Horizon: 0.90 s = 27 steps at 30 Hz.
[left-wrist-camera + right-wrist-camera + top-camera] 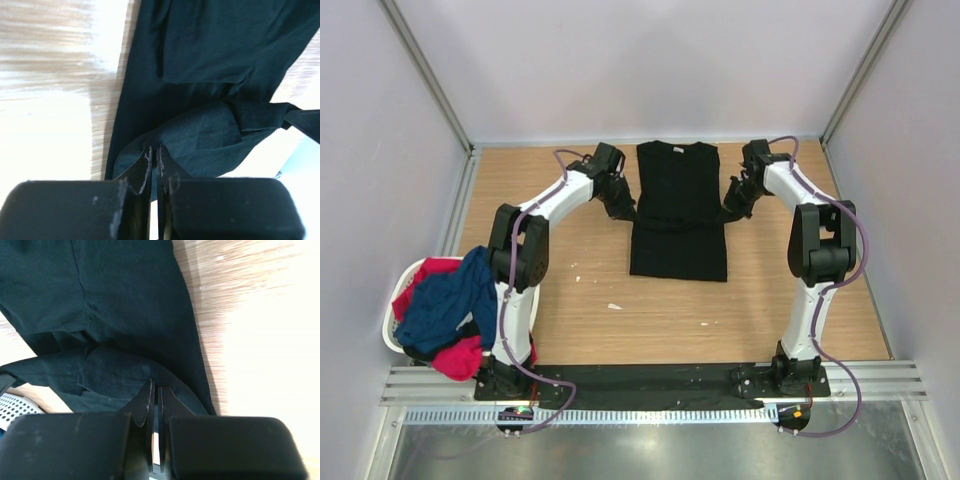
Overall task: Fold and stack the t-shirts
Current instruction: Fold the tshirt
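Top cam only: black t-shirt flat upper centre, navy t-shirt & red-pink t-shirt in basket lower left, wrist cams: left gripper & right gripper fingers pinched on black cloth.

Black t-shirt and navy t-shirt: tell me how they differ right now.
The black t-shirt lies partly folded on the table; the navy t-shirt sits crumpled in the white basket. The black t-shirt lies alone, while the navy t-shirt is heaped over a red-pink one. The black t-shirt's neck and hem are readable; the navy t-shirt's are not. Both are dark soft cloth, neither stacked yet.
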Motion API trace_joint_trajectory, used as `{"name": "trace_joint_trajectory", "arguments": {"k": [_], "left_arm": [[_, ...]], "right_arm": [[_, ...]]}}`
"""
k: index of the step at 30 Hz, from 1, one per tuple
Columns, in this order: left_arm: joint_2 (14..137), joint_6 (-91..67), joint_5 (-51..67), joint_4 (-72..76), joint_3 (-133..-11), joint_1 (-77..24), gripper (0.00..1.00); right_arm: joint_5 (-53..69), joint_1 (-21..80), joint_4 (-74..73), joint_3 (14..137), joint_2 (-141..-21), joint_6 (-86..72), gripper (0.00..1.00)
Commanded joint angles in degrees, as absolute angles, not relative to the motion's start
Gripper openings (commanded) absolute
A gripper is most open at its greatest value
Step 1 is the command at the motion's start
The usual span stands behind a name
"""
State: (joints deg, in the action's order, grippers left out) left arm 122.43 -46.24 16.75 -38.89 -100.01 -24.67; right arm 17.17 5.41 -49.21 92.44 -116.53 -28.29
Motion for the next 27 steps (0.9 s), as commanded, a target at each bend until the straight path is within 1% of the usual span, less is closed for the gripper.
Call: {"name": "trace_joint_trajectory", "arguments": {"k": [1, 21, 22, 23, 24, 25, 26, 27], "left_arm": [[123.22, -44.91, 18.11, -39.20, -102.92, -24.08, 0.00], [128.67, -45.26, 18.28, -40.34, -109.07, -23.91, 0.00], [128.85, -45.26, 18.28, -40.52, -109.51, -23.73, 0.07], [129.02, -45.35, 18.28, -40.78, -110.29, -23.64, 0.12], [129.11, -45.35, 18.37, -40.96, -110.82, -23.38, 0.21], [129.02, -45.35, 18.46, -40.87, -111.53, -23.38, 0.40], [129.11, -45.35, 18.63, -40.96, -112.14, -23.12, 0.46], [128.94, -45.26, 18.55, -40.96, -114.06, -22.85, 0.50]], "right_arm": [[15.65, 4.83, -49.83, 94.92, -116.63, -27.16, 0.01], [15.12, 3.95, -52.64, 102.12, -121.99, -26.02, 0.02], [15.20, 3.78, -52.82, 102.56, -122.25, -25.84, 0.03], [15.81, 3.69, -52.91, 103.44, -122.43, -25.49, 0.10], [16.52, 3.43, -53.00, 103.97, -122.78, -25.31, 0.13], [17.05, 3.25, -53.17, 104.50, -122.87, -25.31, 0.16], [18.62, 2.99, -53.09, 105.55, -122.96, -25.49, 0.24], [19.33, 2.38, -52.82, 106.17, -122.87, -25.66, 0.28]]}}
